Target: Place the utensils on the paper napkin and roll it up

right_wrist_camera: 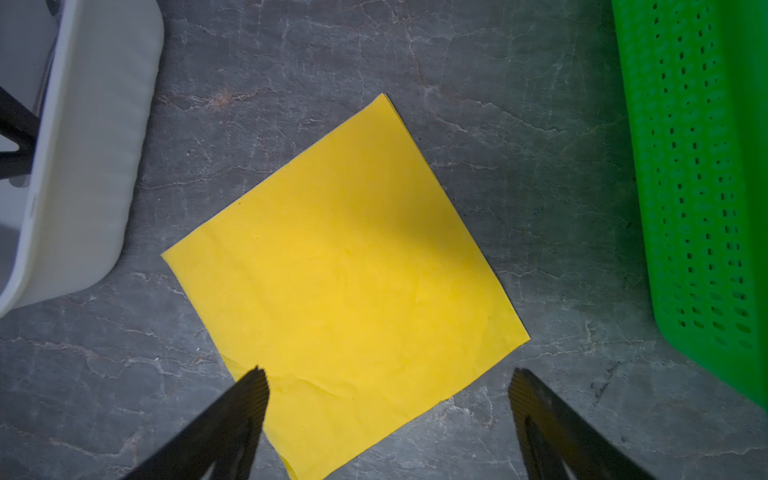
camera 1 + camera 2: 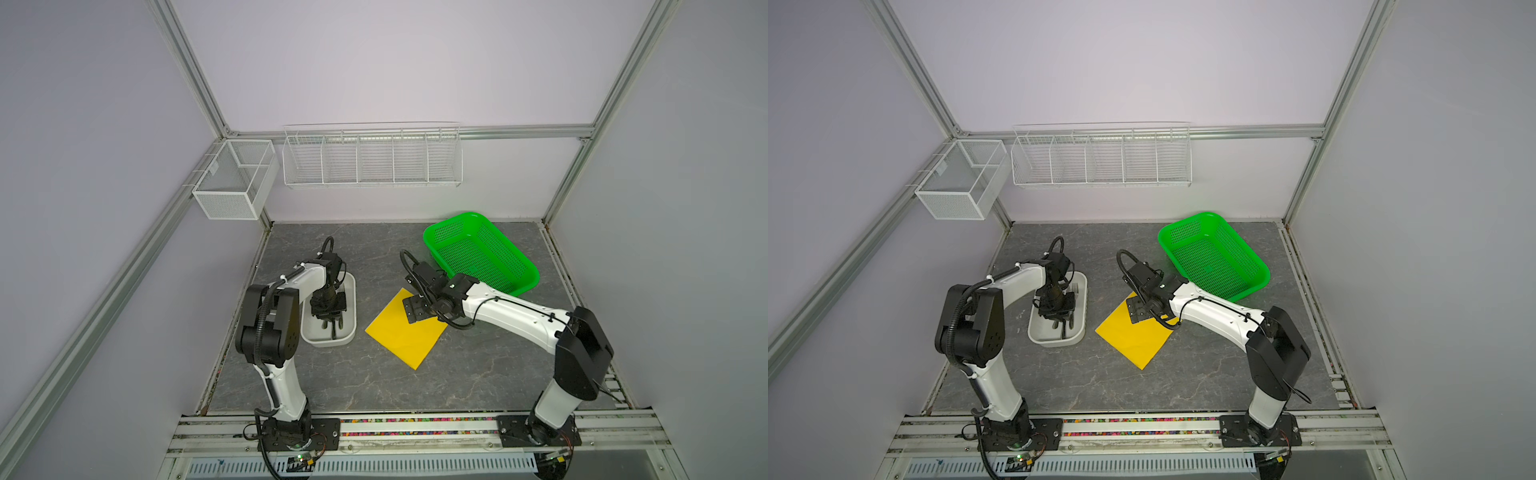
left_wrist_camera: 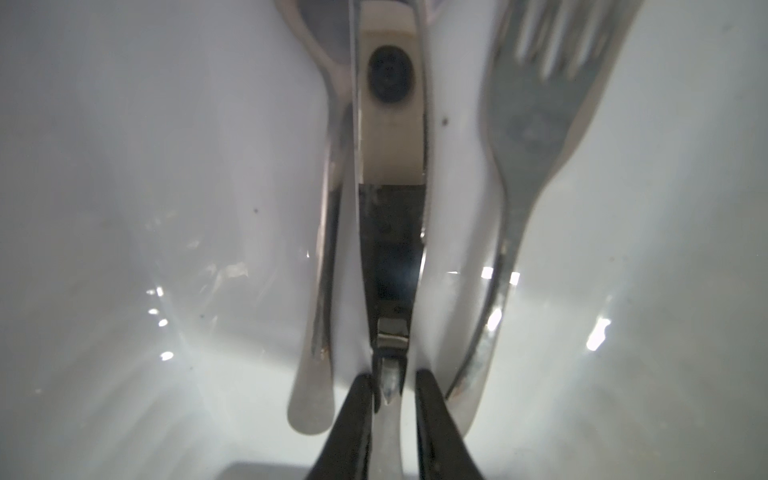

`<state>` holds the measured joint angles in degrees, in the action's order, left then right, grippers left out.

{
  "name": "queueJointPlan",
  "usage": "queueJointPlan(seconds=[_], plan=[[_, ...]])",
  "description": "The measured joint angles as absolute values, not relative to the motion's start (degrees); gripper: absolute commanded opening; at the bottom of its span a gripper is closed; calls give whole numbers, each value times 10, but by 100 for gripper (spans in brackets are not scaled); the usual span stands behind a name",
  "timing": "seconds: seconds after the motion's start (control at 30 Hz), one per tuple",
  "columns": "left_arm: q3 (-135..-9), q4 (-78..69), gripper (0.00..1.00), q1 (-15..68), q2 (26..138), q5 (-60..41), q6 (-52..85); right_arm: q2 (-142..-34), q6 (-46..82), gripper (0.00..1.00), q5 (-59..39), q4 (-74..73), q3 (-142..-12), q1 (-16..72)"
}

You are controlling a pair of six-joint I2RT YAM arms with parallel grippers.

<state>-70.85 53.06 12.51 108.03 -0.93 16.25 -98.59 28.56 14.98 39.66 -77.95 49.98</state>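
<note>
Three silver utensils lie side by side in the white tray [image 2: 354, 305]: a spoon [image 3: 318, 299], a fork [image 3: 536, 108] and a flat mirror-bright piece [image 3: 388, 124] between them. My left gripper [image 3: 392, 376] reaches down into the tray [image 2: 1086, 299], its black fingers close on both sides of the middle piece's handle. A thin pale strip shows on one side, so a firm grip is unclear. The yellow paper napkin [image 2: 399, 338] lies flat on the grey table, bare. My right gripper [image 1: 388, 372] hangs open over the napkin's [image 1: 345, 270] far corner.
A green perforated basket [image 2: 478, 255] stands at the back right, close behind the right wrist and beside the napkin [image 1: 698, 166]. White wire racks [image 2: 372, 160] hang on the back wall, and a mesh box [image 2: 232, 183] on the left frame.
</note>
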Motion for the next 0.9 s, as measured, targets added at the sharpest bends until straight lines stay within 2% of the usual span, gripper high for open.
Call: queueJointPlan(seconds=[0.1, 0.3, 0.9], plan=[[-722, 532, 12, 125, 1090, -10, 163, -986, 286, 94, 150, 398, -780, 500], [-725, 535, 5, 125, 1091, -9, 158, -986, 286, 94, 152, 402, -780, 500], [-715, 545, 5, 125, 1060, -5, 158, -986, 287, 95, 152, 403, -780, 500]])
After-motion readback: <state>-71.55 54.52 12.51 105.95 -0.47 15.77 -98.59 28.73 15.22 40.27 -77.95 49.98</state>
